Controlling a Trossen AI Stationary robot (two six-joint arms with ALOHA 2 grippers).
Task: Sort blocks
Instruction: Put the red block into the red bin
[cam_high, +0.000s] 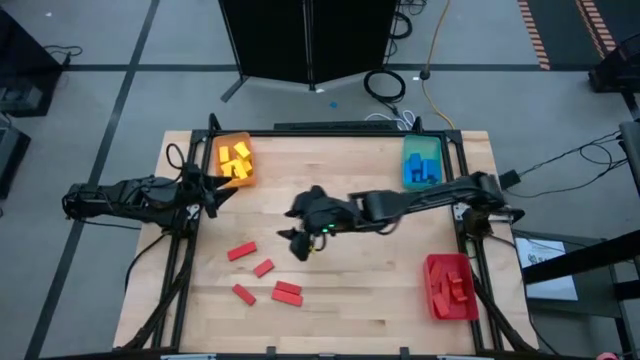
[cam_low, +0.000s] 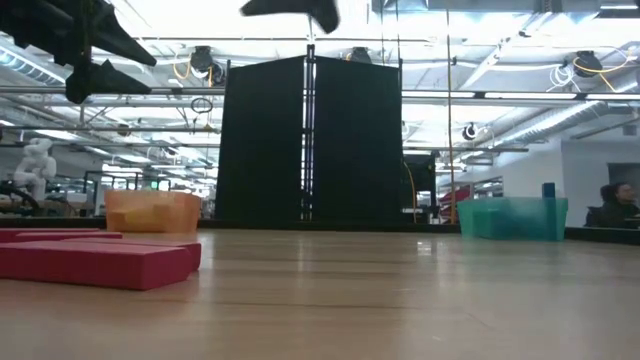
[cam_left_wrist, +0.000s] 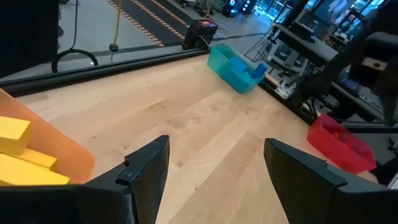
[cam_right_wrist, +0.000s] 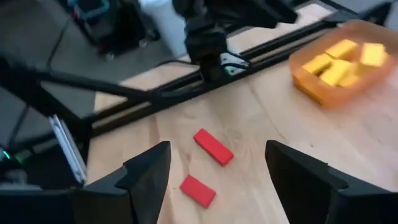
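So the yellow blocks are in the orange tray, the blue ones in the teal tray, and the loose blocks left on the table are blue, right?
Not quite: the loose blocks on the table are red, as the high view shows. The rest holds.

Even, bright overhead light fills the scene. In the low view, ceiling strip lights (cam_low: 180, 20) glare white, and the near red blocks (cam_low: 95, 262) at the worktop's left edge are soft and out of focus. The arms cast only faint, diffuse shadows on the worktop (cam_high: 340, 290). The right wrist view is slightly smeared.
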